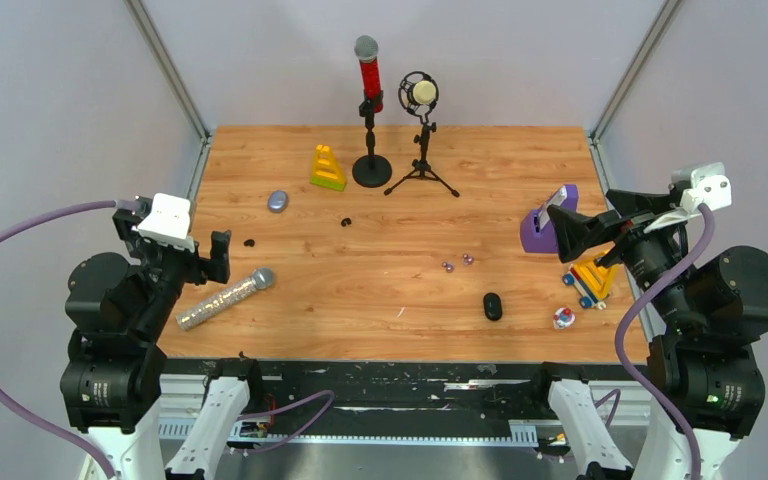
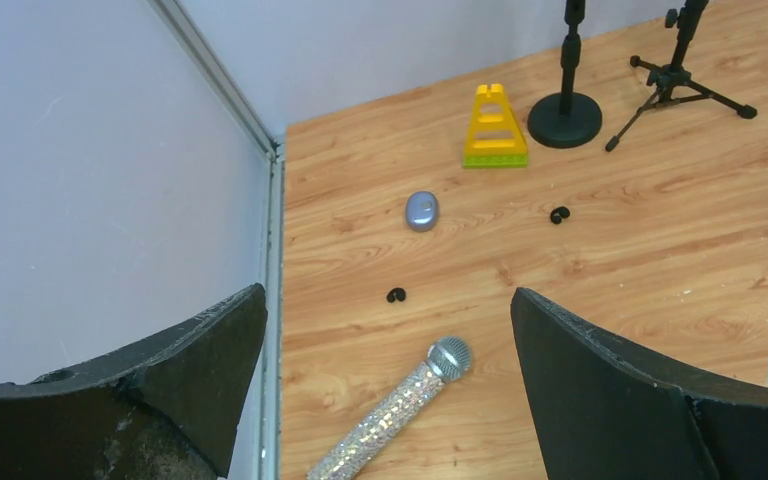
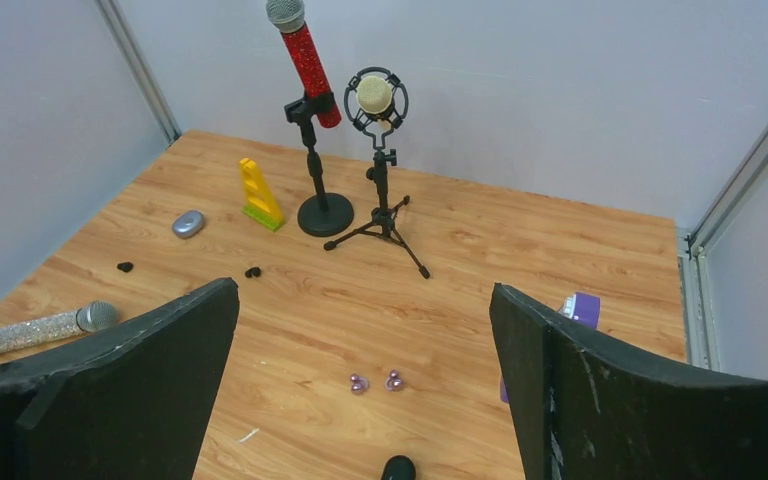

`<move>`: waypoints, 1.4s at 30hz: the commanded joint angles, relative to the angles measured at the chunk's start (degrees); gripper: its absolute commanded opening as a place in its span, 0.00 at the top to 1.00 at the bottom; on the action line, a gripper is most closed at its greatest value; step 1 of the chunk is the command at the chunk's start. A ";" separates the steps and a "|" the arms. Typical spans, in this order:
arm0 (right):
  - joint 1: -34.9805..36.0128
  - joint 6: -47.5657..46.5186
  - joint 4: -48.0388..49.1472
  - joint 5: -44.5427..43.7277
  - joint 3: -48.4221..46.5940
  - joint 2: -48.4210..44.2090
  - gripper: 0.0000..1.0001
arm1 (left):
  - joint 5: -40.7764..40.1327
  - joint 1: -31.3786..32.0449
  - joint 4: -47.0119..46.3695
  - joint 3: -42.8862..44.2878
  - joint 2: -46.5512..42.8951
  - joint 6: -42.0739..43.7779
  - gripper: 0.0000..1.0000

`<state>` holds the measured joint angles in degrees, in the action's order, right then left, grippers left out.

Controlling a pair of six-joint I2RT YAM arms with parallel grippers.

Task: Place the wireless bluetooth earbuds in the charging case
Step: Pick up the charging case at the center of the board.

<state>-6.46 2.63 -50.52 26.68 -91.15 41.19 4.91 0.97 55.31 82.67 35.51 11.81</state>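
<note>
Wood-grain table (image 1: 360, 290) carries the purple earbuds (image 3: 377, 381) side by side, well in front of the red microphone (image 3: 305, 50). The black earbuds (image 2: 396, 295) lie apart from each other, nearer it and leftward. Best lower the right tool (image 3: 365, 290) straight over one purple bud and pinch gently, since it may skid. Both arms sit folded and raised; the left tool (image 2: 385, 292) and the right are spread wide, empty.

The purple object (image 3: 582, 308) is mostly hidden behind the right gripper (image 3: 365, 290); black oval (image 3: 397, 468) cropped below.
</note>
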 commanded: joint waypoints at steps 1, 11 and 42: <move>0.72 2.09 0.92 -2.05 -2.22 0.46 0.00 | 1.41 -0.69 -1.96 0.71 0.48 -1.11 0.00; 1.19 -2.26 1.07 3.46 -0.40 0.96 0.00 | 1.98 -0.80 -2.32 0.16 0.70 -1.04 0.00; 2.04 -7.73 11.41 11.65 23.25 0.57 0.00 | 12.45 -0.80 -10.17 -14.69 4.21 6.95 0.00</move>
<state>-4.99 -4.67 -43.35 37.21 -69.06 41.52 14.90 0.60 49.25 70.37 39.62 15.49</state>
